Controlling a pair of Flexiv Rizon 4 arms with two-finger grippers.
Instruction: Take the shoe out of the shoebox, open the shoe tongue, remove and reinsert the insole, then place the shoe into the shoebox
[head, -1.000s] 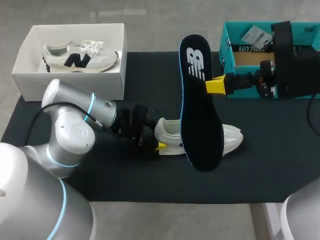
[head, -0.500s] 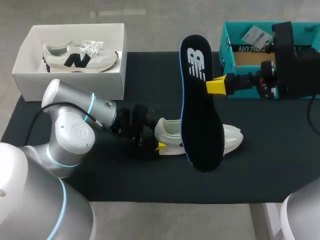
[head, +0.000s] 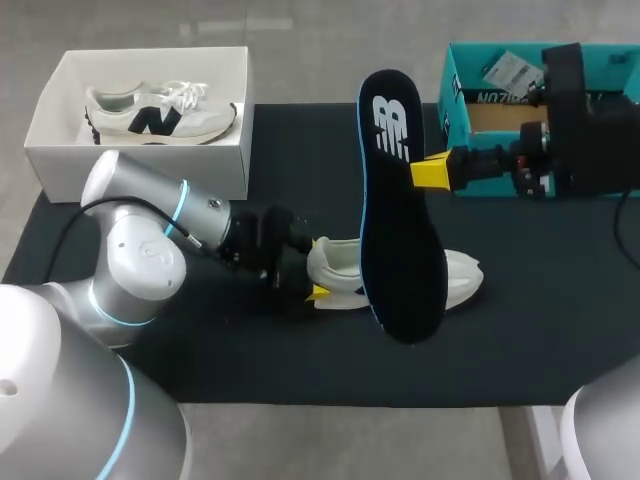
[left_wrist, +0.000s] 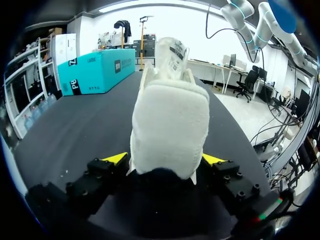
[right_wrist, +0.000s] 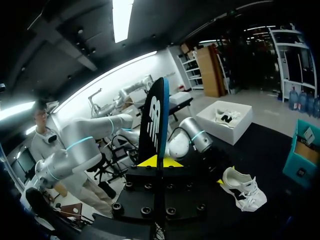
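pinching the insole (head: 400, 220), right tool (head: 425, 172)

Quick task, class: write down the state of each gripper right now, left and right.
Left gripper: closed on the heel of the white shoe.
Right gripper: closed on the black insole, holding it upright.

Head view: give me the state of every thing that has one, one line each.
insole: out of the shoe, held upright above it.
shoe: standing on its sole, gripped at the heel.
left tool: shut on the shoe.
right tool: shut on the insole.
white shoebox: open, second shoe lying inside.
teal box: open.
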